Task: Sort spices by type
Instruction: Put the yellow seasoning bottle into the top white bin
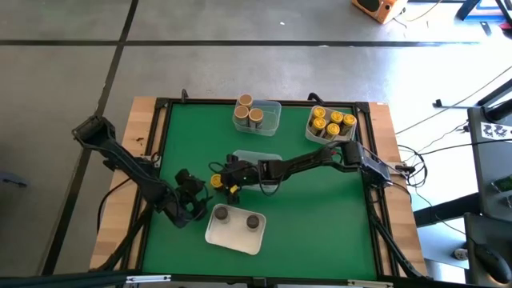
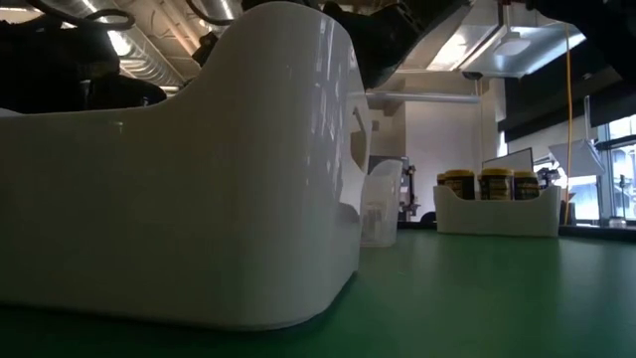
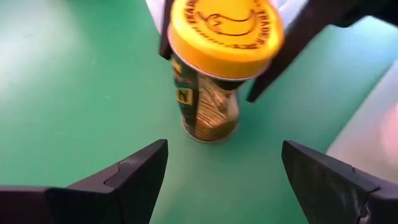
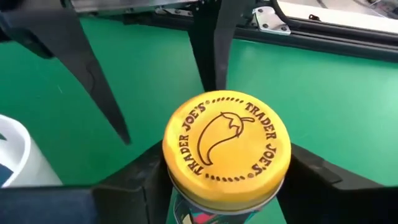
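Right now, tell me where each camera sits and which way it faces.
High view: above the table, looking straight down; both arms, left gripper and right gripper show.
Low view: at table-top height, looking level across the green mat past the white tray; dark arm parts at the top.
Left wrist view: on the left arm, looking past its open fingers at the yellow-lidded jar.
Right wrist view: on the right arm, looking down on that lid between its fingers.
Both wrist views share this jar.
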Controlling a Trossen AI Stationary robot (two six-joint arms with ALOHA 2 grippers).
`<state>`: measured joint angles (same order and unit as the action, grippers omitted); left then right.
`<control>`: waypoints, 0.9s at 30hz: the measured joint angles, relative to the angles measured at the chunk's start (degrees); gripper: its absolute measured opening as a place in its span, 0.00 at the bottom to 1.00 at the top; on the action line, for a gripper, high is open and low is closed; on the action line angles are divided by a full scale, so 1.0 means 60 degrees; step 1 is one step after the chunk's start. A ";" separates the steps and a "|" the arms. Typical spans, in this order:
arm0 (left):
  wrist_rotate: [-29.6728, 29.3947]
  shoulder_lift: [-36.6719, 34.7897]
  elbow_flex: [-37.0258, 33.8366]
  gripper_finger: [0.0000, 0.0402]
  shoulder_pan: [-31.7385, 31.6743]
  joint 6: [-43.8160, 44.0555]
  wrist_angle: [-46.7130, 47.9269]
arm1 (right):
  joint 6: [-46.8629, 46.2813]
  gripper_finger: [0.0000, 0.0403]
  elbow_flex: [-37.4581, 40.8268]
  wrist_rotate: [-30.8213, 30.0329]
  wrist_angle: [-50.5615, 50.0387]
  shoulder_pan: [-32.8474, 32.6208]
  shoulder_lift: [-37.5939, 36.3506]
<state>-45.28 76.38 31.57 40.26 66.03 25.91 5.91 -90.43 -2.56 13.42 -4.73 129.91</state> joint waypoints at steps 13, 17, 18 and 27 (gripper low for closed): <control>0.0007 -0.0102 0.0142 0.78 0.0221 -0.0018 0.0090 | 0.0517 0.55 -0.0004 -0.0502 -0.0758 -0.0022 -0.1280; -0.0211 -0.0103 0.0142 0.78 0.0214 -0.0017 0.0077 | 0.0733 0.55 -0.0004 -0.0829 -0.1508 -0.0022 -0.2236; -0.0226 -0.0106 0.0142 0.78 0.0214 -0.0024 0.0079 | 0.0814 0.55 -0.0004 -0.0935 -0.1631 -0.0022 -0.2488; -0.0240 -0.0106 0.0142 0.78 0.0214 -0.0063 0.0024 | 0.0902 0.55 -0.0004 -0.2255 -0.4732 -0.0022 -0.4913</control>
<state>-46.72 75.75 32.42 41.54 65.65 26.05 11.32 -90.45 -16.09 -14.97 -4.86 100.43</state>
